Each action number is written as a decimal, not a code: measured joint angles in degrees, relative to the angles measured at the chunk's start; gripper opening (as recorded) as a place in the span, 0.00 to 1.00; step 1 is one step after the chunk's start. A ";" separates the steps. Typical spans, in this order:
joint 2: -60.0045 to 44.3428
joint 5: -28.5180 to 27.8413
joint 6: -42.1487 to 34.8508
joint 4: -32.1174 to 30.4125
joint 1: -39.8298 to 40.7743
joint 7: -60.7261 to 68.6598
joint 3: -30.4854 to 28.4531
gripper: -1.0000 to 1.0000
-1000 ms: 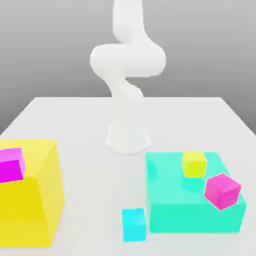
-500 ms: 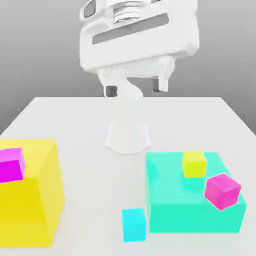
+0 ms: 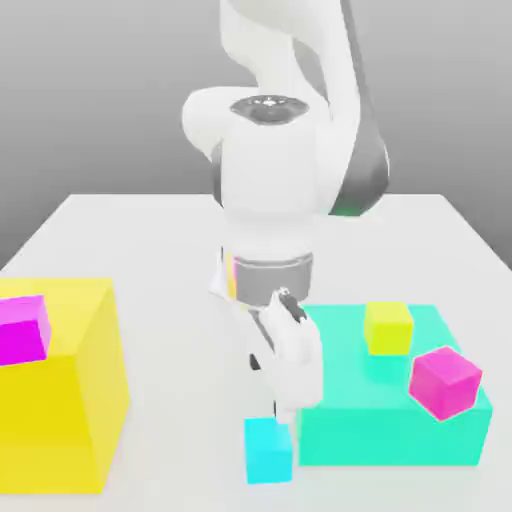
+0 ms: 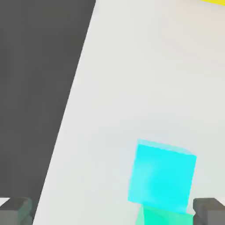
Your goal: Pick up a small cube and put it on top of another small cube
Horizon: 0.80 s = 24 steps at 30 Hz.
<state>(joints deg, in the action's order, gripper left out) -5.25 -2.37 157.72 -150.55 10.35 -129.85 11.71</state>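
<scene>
Your gripper (image 3: 269,387) has come down from high in front of the arm's base to just above the small cyan cube (image 3: 268,450), while the cubes and blocks have stayed where they were. You have the jaws spread wide, with nothing held between them. In the exterior view, the hand leans, one fingertip lower than the other and right by the cube's top; you cannot tell from here whether they touch.

Your cyan cube sits on the white table (image 3: 190,400), just beside the large turquoise block (image 3: 390,437), on the side toward the exterior view's left. On top of that block you have a small yellow cube (image 3: 388,329). A small pink cube (image 3: 445,383), tilted onto a corner, overlaps the block's front edge toward the exterior view's right; whether it touches the block you cannot tell.

Over at the exterior view's left, you see the large yellow block (image 3: 60,420) and a small magenta cube (image 3: 22,330), partly cut off by the picture's edge.
</scene>
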 joint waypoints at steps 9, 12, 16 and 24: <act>-13.59 -6.36 10.29 1.21 -4.80 -8.56 -6.06 0.00; -13.60 -6.35 10.45 1.21 -4.80 -8.55 -6.06 0.00; -10.96 -5.09 8.26 0.70 -4.28 -7.61 -5.25 0.00; -3.97 0.99 -0.77 2.81 -2.31 -0.71 -2.12 0.00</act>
<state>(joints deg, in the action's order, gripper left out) -9.22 -1.37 156.95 -147.74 8.04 -130.56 9.59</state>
